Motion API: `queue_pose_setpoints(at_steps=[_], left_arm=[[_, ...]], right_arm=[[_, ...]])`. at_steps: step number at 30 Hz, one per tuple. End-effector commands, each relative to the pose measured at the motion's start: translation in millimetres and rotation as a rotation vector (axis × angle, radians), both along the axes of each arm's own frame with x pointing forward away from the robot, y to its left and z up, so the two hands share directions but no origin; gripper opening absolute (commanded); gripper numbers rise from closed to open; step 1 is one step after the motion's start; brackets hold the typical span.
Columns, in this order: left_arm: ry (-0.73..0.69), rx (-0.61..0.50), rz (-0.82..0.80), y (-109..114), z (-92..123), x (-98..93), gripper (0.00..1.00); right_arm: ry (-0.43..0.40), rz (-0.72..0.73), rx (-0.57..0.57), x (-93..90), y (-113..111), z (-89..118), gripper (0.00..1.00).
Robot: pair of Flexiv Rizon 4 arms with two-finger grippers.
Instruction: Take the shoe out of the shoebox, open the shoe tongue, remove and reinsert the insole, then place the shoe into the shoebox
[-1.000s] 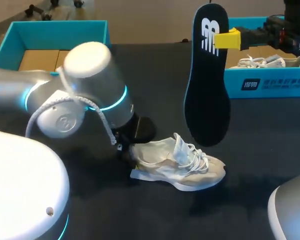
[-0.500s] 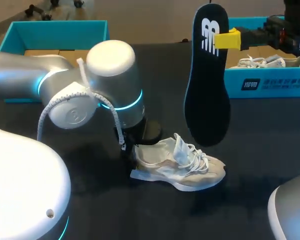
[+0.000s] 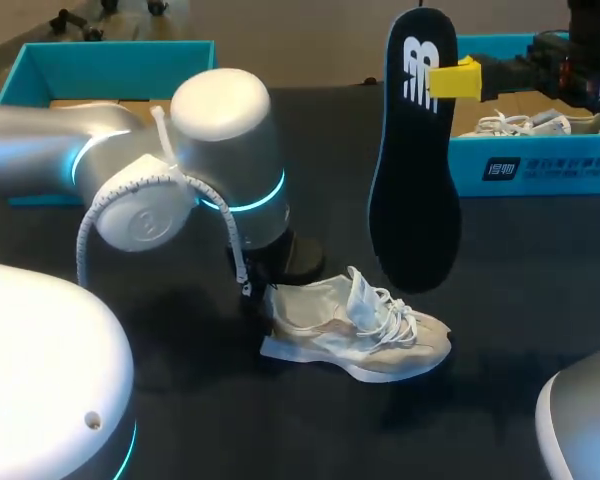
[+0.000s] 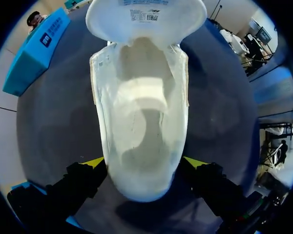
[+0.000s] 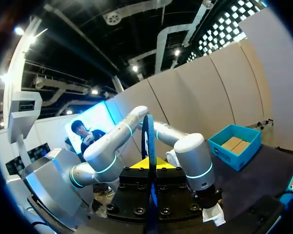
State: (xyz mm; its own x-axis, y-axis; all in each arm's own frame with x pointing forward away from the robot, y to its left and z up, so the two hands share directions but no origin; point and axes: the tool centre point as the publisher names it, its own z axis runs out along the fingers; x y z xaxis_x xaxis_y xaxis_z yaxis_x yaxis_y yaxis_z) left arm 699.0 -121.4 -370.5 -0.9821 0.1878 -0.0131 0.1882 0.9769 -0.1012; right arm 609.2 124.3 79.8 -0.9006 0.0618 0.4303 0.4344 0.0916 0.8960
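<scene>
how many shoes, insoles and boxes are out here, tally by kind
shoeboxes: 2 (left shoebox, right shoebox)
shoes: 2 (shoe on the table, second shoe inside the right shoebox)
insoles: 1 (insole, held up by the right gripper)
total: 5

The right claw (image 5: 150, 165) pinches the dark insole (image 5: 149, 134), seen edge-on.
</scene>
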Motion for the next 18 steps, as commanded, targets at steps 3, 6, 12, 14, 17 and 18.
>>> queue_pose_setpoints(at_steps=[3,6,12,14,17,18], left_arm=[[-0.017,-0.003,-0.009,1.0,26.6,-1.4,1.00],[-0.018,-0.023,-0.034,-2.1,39.4,-0.7,1.00],[-0.021,-0.035,-0.048,-17.0,52.0,2.8,1.00],[-0.027,-0.035,-0.049,-24.6,52.2,4.6,1.00],[-0.024,-0.033,-0.051,-37.5,49.0,6.2,1.00],[-0.023,-0.032,-0.055,-42.2,47.2,6.9,1.00]], right_arm=[[0.003,0.005,-0.005,3.9,3.3,1.4,0.00],[0.003,0.005,-0.005,3.9,3.3,1.4,0.00],[0.003,0.005,-0.005,3.9,3.3,1.4,0.00],[0.003,0.005,-0.005,3.9,3.3,1.4,0.00],[0.003,0.005,-0.005,3.9,3.3,1.4,0.00],[0.003,0.005,-0.005,3.9,3.3,1.4,0.00]])
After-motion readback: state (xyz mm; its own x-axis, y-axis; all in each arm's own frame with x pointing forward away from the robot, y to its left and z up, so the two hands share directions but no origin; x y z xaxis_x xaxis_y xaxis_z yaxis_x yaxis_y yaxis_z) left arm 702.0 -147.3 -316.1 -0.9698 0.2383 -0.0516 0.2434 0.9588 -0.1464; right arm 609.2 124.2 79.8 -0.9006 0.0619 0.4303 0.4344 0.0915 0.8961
